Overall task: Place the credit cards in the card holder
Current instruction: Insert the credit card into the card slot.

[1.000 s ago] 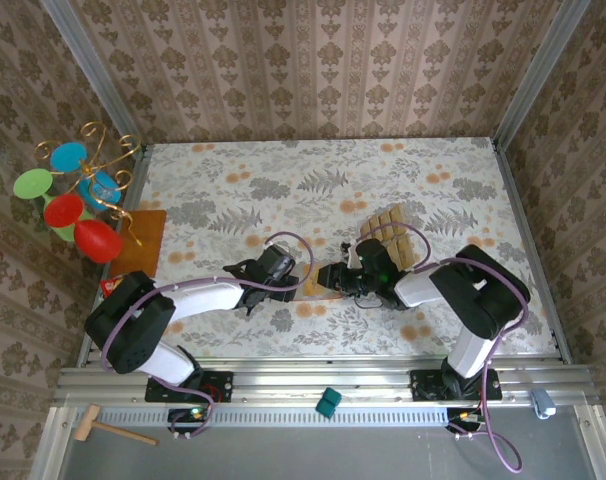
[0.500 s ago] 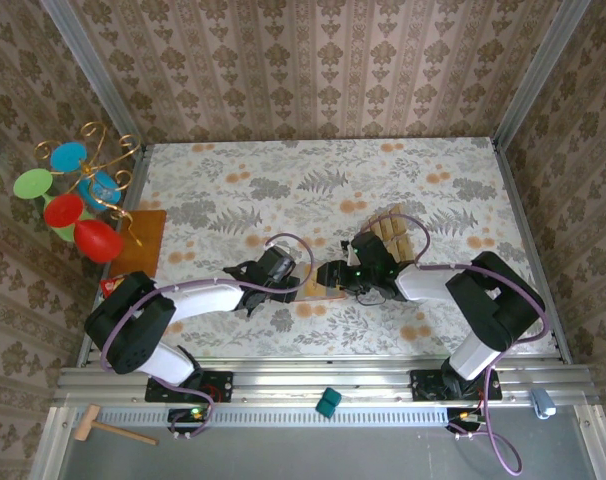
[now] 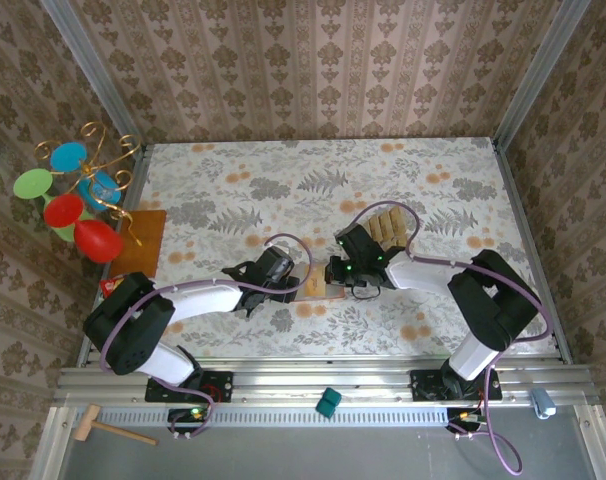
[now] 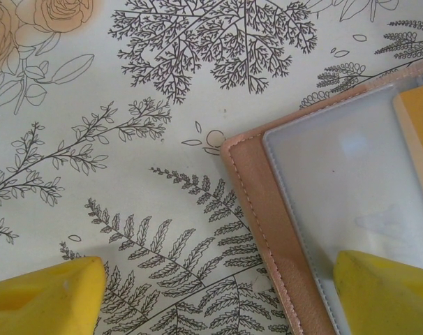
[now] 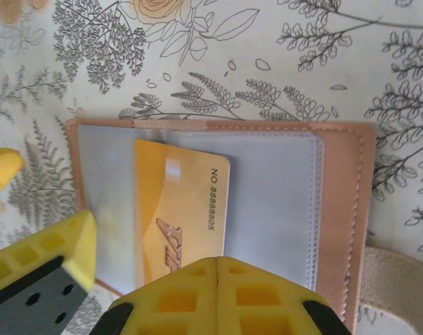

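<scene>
The card holder (image 5: 340, 202) lies open on the floral cloth, tan inside with clear pockets, and shows small between the two grippers (image 3: 316, 288). One gold credit card (image 5: 180, 209) lies flat on its left pocket. My right gripper (image 5: 217, 279) is shut, jaws pressed together with nothing between them, just over the card's near end. My left gripper (image 4: 215, 296) is open and straddles the holder's edge (image 4: 260, 223). One of its fingers (image 4: 386, 293) rests on the clear pocket and the other stands on the cloth. The remaining credit cards (image 3: 388, 222) lie fanned behind the right arm.
A gold wire stand with coloured discs (image 3: 75, 190) and an orange-brown board (image 3: 141, 240) stand at the left edge. A teal block (image 3: 328, 402) and a wooden mallet (image 3: 108, 428) lie on the front rail. The holder's elastic strap (image 5: 400, 279) trails off to its right.
My right gripper's jaws have closed, and it has barely shifted over the holder. The left arm has not moved.
</scene>
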{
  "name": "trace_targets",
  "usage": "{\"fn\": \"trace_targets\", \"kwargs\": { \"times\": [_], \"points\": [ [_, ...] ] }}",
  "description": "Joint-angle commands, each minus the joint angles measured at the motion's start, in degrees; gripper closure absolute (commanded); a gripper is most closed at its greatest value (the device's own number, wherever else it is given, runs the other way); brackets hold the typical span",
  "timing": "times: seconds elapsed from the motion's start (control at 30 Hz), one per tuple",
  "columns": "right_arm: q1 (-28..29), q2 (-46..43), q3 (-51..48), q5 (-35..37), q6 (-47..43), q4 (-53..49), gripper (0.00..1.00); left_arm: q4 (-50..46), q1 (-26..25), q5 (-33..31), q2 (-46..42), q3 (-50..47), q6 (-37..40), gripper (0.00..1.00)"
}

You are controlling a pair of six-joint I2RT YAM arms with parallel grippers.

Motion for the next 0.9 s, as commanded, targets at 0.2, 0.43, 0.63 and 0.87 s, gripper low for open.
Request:
{"fn": "trace_targets", "kwargs": {
  "times": [0.2, 0.43, 0.63, 0.87],
  "points": [
    [1.71, 3.84, 5.38, 7.19, -3.2, -8.96, 0.99, -2.28, 0.46, 0.35, 0.2, -1.38, -0.21, 0.14],
    [2.34, 5.26, 6.3, 7.01, -3.61, -8.84, 0.99, -2.21, 0.37, 0.34, 0.39, -1.37, -0.23, 0.14],
    [2.69, 5.98, 7.01, 6.65, -3.87, -8.77, 1.0, -2.17, 0.4, 0.3, 0.35, -1.37, -0.21, 0.14],
    [3.26, 6.81, 7.81, 6.3, -3.87, -8.53, 1.0, -2.21, 0.43, 0.43, 0.46, -1.36, -0.32, 0.14]
  ]
}}
